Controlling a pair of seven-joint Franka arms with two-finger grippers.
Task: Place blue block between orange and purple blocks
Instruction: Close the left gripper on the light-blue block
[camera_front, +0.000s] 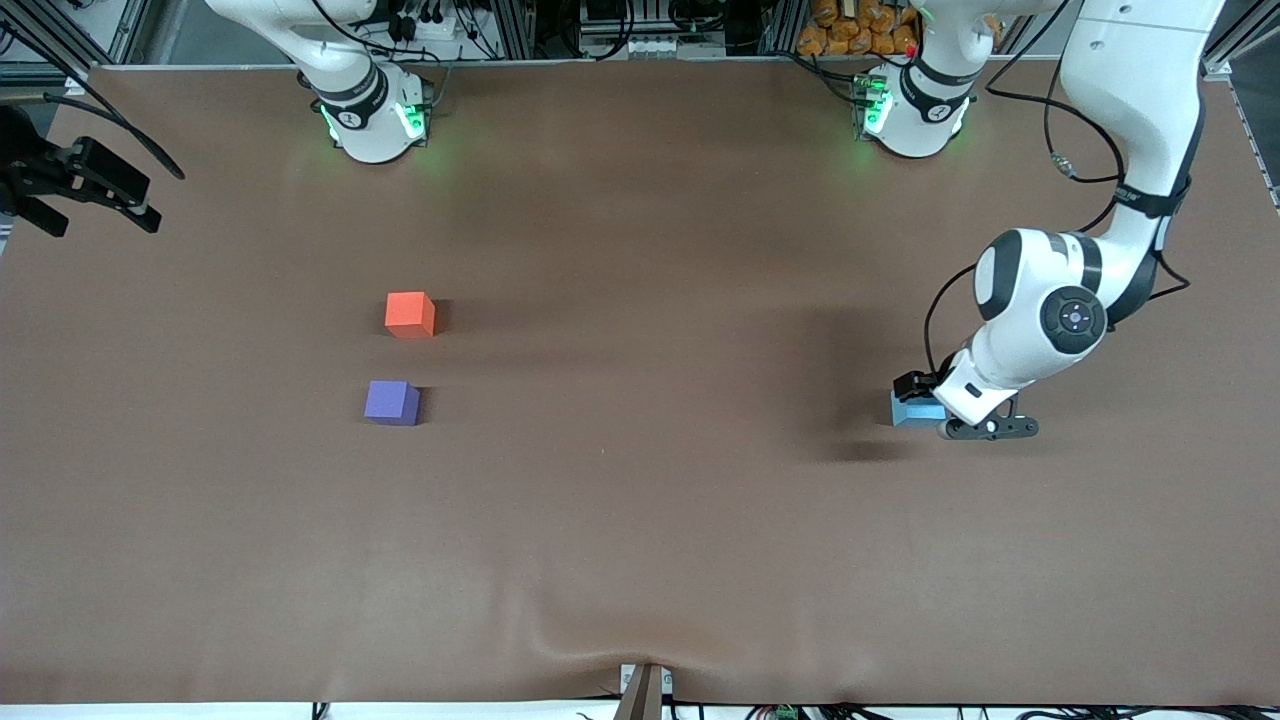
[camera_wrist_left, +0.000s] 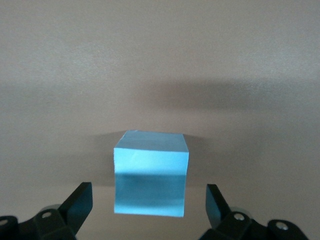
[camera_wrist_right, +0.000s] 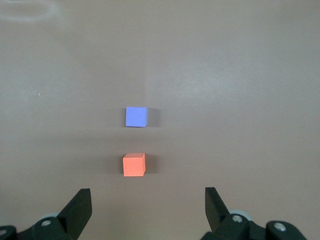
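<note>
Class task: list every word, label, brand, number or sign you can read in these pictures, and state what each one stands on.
No text can be read.
Light sky-blue matte cube, between the open left tool fingers: blank faces.
Orange-red matte cube and dark violet-purple matte cube: blank faces.
Brown table cover: no markings.
Round marks on the white arm bases: too small to read.
Open right tool: no lettering.

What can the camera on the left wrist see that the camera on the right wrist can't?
Only the left wrist view shows the blue block, sitting between the open left gripper fingers with gaps either side. Only the right wrist view shows the orange block and purple block, apart, ahead of the open right gripper. Both show the brown table.
</note>
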